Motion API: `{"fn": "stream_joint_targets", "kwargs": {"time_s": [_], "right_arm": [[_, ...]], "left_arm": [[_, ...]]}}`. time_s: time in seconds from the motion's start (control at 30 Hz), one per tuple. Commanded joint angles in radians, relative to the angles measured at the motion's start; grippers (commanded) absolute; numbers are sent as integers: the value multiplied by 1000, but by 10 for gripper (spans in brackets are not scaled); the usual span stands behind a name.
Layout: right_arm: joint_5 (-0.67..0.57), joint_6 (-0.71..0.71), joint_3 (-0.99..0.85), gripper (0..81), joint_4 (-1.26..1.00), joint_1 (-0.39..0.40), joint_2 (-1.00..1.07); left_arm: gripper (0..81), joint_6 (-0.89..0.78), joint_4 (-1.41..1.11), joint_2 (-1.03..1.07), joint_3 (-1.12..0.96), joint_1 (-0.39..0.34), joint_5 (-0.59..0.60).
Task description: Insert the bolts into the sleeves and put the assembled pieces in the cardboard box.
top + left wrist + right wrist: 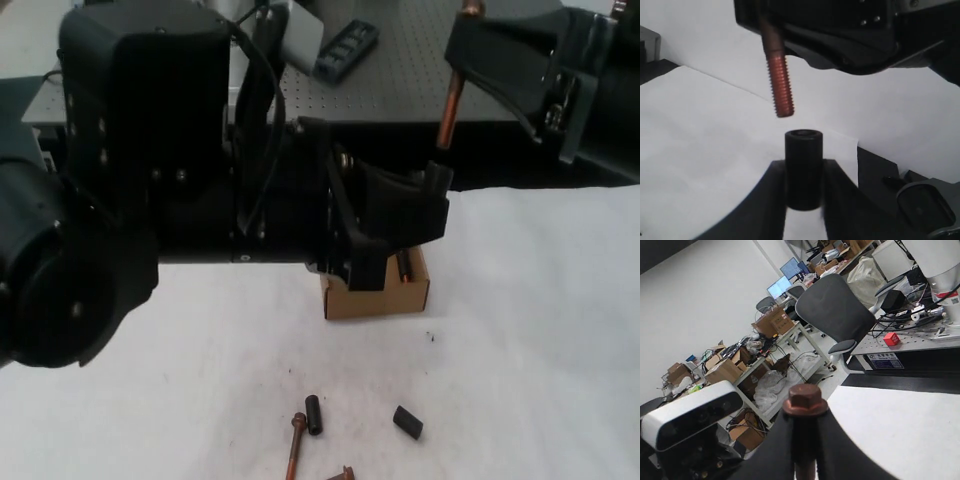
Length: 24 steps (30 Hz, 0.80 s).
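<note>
Left gripper (803,172) is clamped on a short black cylindrical sleeve (803,150), which it holds upright with the open bore facing up. In the high view this sleeve sits near and above the small brown cardboard box (375,295). Right gripper (804,440) is closed on a long copper-coloured hex-head bolt (780,85), gripped just under the head with the threaded end pointing down.

Step in hand, as judged: entering the bolt into the sleeve. The bolt tip stands just above the sleeve's mouth without touching it. It lies off the bore's centre, and the shank leans slightly against the sleeve's axis.

- The lean and the offset should both be corrected before any descent.
- The sleeve-holding arm is best kept fixed while only the bolt arm moves.
- A slow descent is advised, since the thread crests may catch on the rim.
- The grip is far from the tip, so the tip may wander.
- Release should wait until the shank is well seated.

Condition of parts: the bolt has a smooth upper shank, clean threads below and a blunt tip. The sleeve is matte black and plain-walled, with a thin rim round the bore. Two loose black sleeves (314,414) and two spare copper bolts (296,445) lie on the white cloth (540,330), well apart from the box.
</note>
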Motion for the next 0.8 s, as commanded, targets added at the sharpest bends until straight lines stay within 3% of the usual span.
{"fn": "stream_joint_targets", "kwargs": {"time_s": [0.0,0.77], "right_arm": [[-10,-9,-3,10,6,3,-1],[-124,-4,-3,8,81,15,-1]], "left_arm": [[7,-10,-19,-12,-1,-1,-13],[7,-26,-70,-12,5,-1,-37]]}}
